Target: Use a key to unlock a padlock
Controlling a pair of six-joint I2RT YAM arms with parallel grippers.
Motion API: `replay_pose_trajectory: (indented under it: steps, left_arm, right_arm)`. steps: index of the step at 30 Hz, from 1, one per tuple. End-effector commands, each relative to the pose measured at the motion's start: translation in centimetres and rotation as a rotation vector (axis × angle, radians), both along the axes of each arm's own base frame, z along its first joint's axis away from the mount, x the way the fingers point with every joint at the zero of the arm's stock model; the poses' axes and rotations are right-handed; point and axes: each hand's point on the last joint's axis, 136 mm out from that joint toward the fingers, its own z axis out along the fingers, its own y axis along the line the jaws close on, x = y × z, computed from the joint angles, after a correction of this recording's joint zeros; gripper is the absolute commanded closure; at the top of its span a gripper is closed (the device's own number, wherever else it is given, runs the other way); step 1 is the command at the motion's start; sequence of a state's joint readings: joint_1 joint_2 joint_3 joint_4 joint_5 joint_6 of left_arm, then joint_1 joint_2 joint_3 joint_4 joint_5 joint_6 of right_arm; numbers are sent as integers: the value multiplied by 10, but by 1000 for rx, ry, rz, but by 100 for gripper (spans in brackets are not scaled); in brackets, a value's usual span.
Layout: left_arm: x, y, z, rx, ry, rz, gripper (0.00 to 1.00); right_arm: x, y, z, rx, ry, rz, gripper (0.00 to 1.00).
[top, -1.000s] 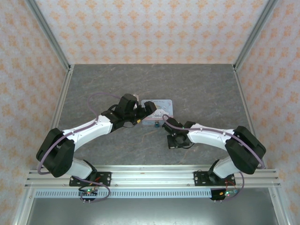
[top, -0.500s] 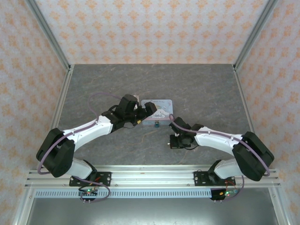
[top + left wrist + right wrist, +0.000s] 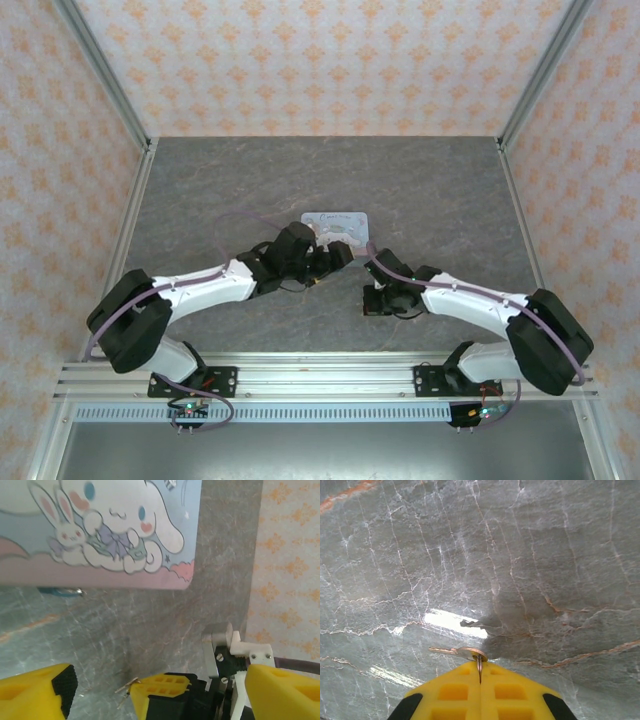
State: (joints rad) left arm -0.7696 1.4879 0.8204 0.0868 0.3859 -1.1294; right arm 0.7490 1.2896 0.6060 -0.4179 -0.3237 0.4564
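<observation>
The pale-blue cartoon tin [image 3: 337,224] lies mid-table. The padlock [image 3: 59,591] is a teal sliver with a metal glint, peeking out at the tin's [image 3: 100,530] near edge. My left gripper [image 3: 334,258] hovers just in front of the tin, open, its yellow fingers [image 3: 35,692] spread wide with nothing between them. My right gripper [image 3: 480,672] is shut on the key [image 3: 456,652], whose thin blade sticks out leftward just above the stone surface. In the left wrist view that right gripper [image 3: 131,689] shows low in the middle, with the key [image 3: 125,686] at its tip.
The grey marble tabletop [image 3: 440,190] is bounded by metal frame posts and patterned walls on three sides. The right gripper [image 3: 372,298] sits near the table's front, a short way right of the left one. An aluminium rail [image 3: 320,375] runs along the near edge.
The left arm swung right and nearer, from beside the tin's left end to just in front of it. The right gripper rose slightly with the key.
</observation>
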Motion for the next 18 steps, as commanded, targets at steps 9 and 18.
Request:
replay_pose_trajectory:
  steps: [9, 18]
  left_arm:
    - [-2, -19, -10, -71, 25, 34, 32]
    - [4, -23, -7, -120, 2, 62, 44]
  right_arm:
    - [19, 10, 33, 102, -57, -83, 100]
    - [38, 20, 61, 188, -78, -165, 100]
